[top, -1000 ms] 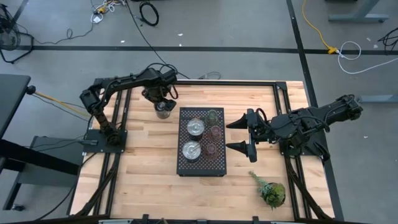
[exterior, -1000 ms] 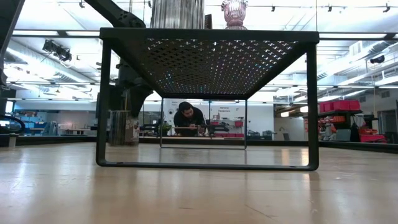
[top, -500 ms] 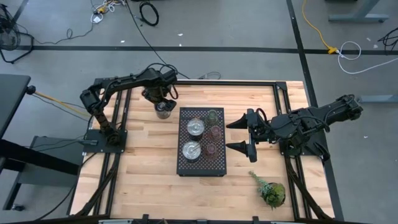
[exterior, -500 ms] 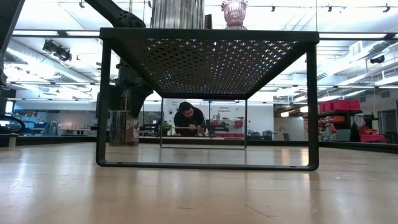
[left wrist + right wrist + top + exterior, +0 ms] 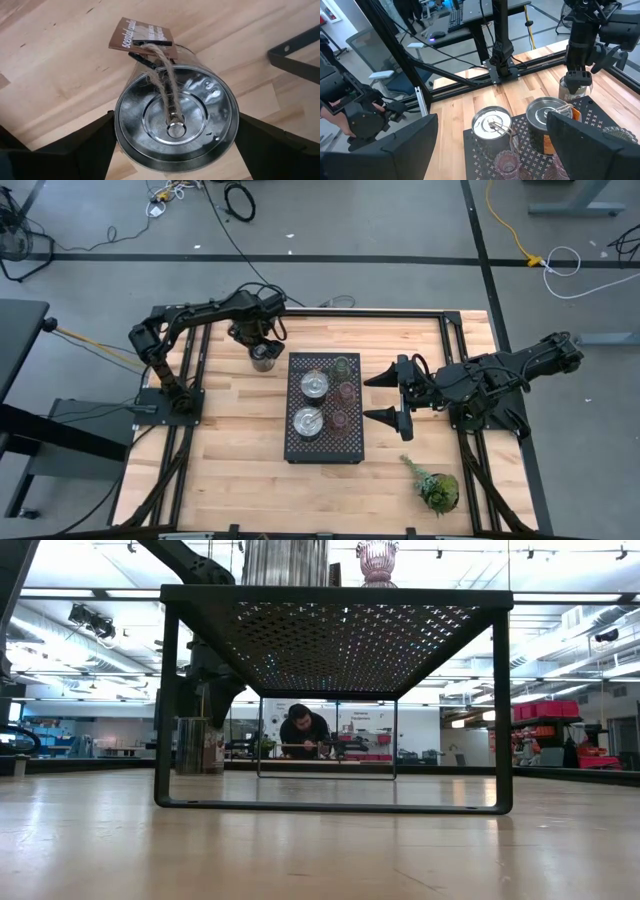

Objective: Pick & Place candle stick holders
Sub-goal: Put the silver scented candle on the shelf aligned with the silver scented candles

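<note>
Nearest on the table (image 5: 240, 470), off the near right corner of the black tray (image 5: 325, 450), a plant sprig (image 5: 436, 488) is seen lying. On the tray five candle stick holders are carried: a near silvery holder (image 5: 307, 422) and a far silvery holder (image 5: 315, 385) along its left side, and a near pinkish holder (image 5: 340, 420), a middle pinkish holder (image 5: 347, 392) and a green glass holder (image 5: 342, 366) along its right side, while the right gripper (image 5: 368, 400) is held just right of the tray with its fingers spread and nothing between them. Farthest, just beyond the tray's far left corner, a third silvery holder (image 5: 175, 120) with a tag on twine is stood on the table and is clasped on both sides by the left gripper (image 5: 260, 350).
</note>
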Controlling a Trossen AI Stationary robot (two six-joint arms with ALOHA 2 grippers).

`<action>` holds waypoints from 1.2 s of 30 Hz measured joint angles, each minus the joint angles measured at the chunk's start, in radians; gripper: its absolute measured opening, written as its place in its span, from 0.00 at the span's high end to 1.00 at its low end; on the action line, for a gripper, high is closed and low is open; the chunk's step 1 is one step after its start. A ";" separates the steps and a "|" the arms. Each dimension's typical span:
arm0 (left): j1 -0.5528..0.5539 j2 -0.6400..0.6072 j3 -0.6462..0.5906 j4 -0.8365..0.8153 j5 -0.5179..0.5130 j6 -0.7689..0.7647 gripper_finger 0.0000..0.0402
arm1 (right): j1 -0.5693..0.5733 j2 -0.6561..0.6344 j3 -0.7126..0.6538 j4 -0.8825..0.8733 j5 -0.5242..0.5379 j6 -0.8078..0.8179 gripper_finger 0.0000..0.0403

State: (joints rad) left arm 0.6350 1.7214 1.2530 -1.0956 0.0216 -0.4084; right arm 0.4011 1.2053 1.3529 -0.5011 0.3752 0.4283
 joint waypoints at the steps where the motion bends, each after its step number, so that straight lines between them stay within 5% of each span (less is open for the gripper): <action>1: 0.000 0.000 0.000 -0.003 0.000 0.000 0.11 | 0.000 0.000 0.000 0.000 0.000 0.000 0.09; 12: 0.000 0.002 0.073 -0.172 0.006 0.032 0.11 | 0.000 0.000 0.000 0.000 0.000 0.000 0.09; 27: -0.030 0.001 0.461 -0.476 0.032 0.029 0.11 | 0.000 0.000 0.000 0.000 0.000 0.000 0.09; 36: -0.112 -0.011 0.683 -0.479 0.112 -0.069 0.11 | 0.000 0.000 0.000 0.000 0.000 0.000 0.09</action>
State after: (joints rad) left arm 0.5234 1.7102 1.9357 -1.5742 0.1338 -0.4772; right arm 0.4009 1.2053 1.3529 -0.5011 0.3756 0.4284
